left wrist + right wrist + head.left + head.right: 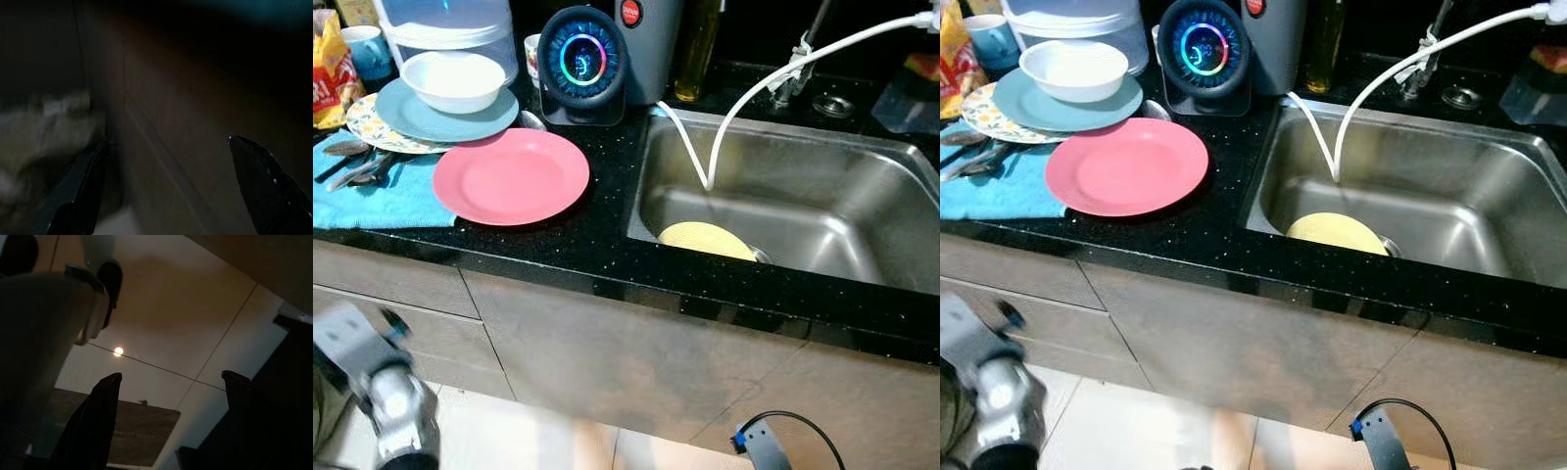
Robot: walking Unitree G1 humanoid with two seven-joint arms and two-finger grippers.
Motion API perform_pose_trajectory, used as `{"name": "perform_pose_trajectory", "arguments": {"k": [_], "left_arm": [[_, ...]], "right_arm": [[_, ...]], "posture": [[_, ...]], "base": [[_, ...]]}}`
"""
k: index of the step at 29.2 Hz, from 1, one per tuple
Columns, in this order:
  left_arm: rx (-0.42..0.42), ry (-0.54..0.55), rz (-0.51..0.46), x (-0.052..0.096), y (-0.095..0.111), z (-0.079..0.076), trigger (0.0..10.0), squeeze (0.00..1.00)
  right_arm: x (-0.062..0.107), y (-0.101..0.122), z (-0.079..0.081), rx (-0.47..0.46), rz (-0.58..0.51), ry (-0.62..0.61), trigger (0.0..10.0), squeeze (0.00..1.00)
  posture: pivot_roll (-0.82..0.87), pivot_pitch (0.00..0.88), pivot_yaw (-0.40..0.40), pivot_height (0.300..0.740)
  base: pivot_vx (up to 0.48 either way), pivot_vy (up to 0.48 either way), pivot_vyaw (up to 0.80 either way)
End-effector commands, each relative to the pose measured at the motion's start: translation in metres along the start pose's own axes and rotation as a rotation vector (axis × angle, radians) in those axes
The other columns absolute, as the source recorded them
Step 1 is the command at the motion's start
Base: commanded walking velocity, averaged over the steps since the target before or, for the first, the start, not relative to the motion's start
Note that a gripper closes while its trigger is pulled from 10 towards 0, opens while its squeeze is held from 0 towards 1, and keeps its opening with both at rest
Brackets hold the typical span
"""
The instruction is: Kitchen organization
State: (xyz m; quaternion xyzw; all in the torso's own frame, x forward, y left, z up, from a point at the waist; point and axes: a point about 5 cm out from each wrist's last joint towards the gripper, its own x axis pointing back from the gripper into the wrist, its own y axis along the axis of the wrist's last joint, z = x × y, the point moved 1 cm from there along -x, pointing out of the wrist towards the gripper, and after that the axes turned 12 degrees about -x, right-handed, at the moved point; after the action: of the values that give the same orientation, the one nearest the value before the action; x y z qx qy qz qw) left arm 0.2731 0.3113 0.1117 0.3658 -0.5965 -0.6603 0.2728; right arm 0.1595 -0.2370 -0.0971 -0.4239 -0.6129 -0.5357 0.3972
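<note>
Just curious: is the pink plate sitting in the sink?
No, the pink plate lies on the black counter, beside the sink.

Pink plate point(511, 177) on black speckled table point(597, 235). White bowl point(454, 80) on grey-blue plate point(446, 115), over floral-patterned plate point(374, 130). Turquoise cloth point(382, 196). Pale yellow plate point(707, 240) in steel-grey sink point(842, 196). White hose point(773, 78).

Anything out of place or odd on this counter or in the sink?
One thing stands out: a yellow plate lies alone in the sink, while the pink plate, the blue plate and the white bowl sit on the counter. A white hose dangles into the basin. Nothing looks spilled or broken.
</note>
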Motion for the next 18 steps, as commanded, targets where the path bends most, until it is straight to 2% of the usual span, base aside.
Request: {"name": "perform_pose_trajectory", "arguments": {"k": [1,6,8,9,10,13,16,18], "left_arm": [[-0.005,0.059,-0.021,-0.001,0.013,0.004,10.0,0.00],[0.001,0.122,-0.067,0.002,0.036,0.009,10.0,0.00],[0.001,0.122,-0.067,0.002,0.036,0.009,10.0,0.00],[0.003,0.140,-0.091,0.003,0.045,0.011,10.0,0.00],[0.020,0.157,-0.141,0.005,0.066,0.012,10.0,0.00],[0.035,0.161,-0.191,0.004,0.082,0.011,10.0,0.00],[0.074,0.146,-0.232,-0.004,0.102,0.010,10.0,0.00],[0.086,0.137,-0.242,-0.006,0.107,0.009,10.0,0.00]], "right_arm": [[0.000,-0.010,-0.003,0.002,0.031,-0.014,10.0,0.00],[0.000,-0.013,-0.004,0.015,0.041,-0.021,10.0,0.00],[0.000,-0.013,-0.004,0.015,0.041,-0.021,10.0,0.00],[0.000,-0.015,-0.005,0.025,0.047,-0.024,10.0,0.00],[0.000,-0.018,-0.007,0.045,0.057,-0.029,10.0,0.00],[0.001,-0.020,-0.008,0.058,0.064,-0.035,10.0,0.00],[0.001,-0.021,-0.009,0.073,0.069,-0.039,10.0,0.00],[0.001,-0.022,-0.009,0.078,0.070,-0.040,10.0,0.00]], "posture": [[0.16,0.114,-0.074,0.740],[0.16,0.113,-0.081,0.740],[0.16,0.113,-0.081,0.740],[0.17,0.113,-0.086,0.740],[0.17,0.111,-0.092,0.740],[0.17,0.111,-0.092,0.740],[0.17,0.107,-0.091,0.740],[0.17,0.107,-0.091,0.740]], "base": [[0.000,0.000,0.00],[0.000,0.000,0.00],[0.000,0.000,0.00],[0.000,0.000,0.00],[0.000,0.000,0.00],[0.000,0.000,0.00],[0.000,0.000,0.00],[0.000,0.000,0.00]]}}
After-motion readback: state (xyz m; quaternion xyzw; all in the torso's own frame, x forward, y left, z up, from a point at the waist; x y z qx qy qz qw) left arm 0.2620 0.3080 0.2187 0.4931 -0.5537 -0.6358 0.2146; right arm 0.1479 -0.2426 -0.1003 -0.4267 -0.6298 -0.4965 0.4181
